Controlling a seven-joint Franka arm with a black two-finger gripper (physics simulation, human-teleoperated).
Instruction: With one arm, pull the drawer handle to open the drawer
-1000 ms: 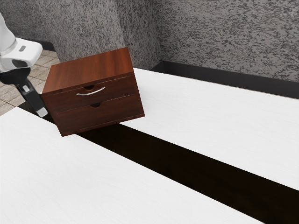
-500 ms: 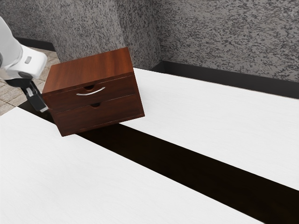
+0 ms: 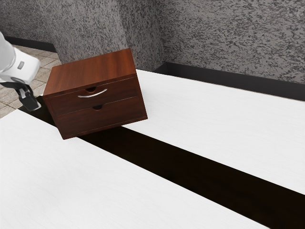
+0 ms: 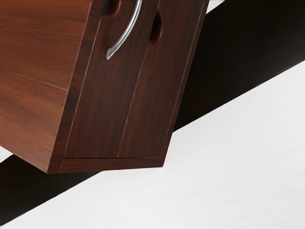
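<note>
Where the white arm (image 3: 13,64) enters at the exterior view's left edge, the black claw (image 3: 29,101) hangs low beside the side wall of the wooden cabinet (image 3: 90,71), on the far side of that wall from the drawer fronts. Too little of the claw shows to tell whether it is spread or closed, and it appears to stand just clear of the wood, though contact cannot be ruled out. It holds nothing visible and is well apart from the drawer handle (image 3: 92,94). That handle is a curved silver bar set across the upper drawer (image 3: 116,91), below a small finger notch. The lower drawer (image 3: 107,114) carries a notch alone. Both fronts lie flush with the cabinet's face, so the upper drawer is shut. The wrist view looks along the same cabinet (image 4: 43,81) from its corner, with the handle (image 4: 125,32) and the two closed fronts running away from the hand. The cabinet rests across a dark strip (image 3: 190,167) that runs between the two white halves of the surface (image 3: 224,119). Behind the claw lies a tiled floor (image 3: 8,98), and a speckled grey wall (image 3: 228,33) closes the scene.
</note>
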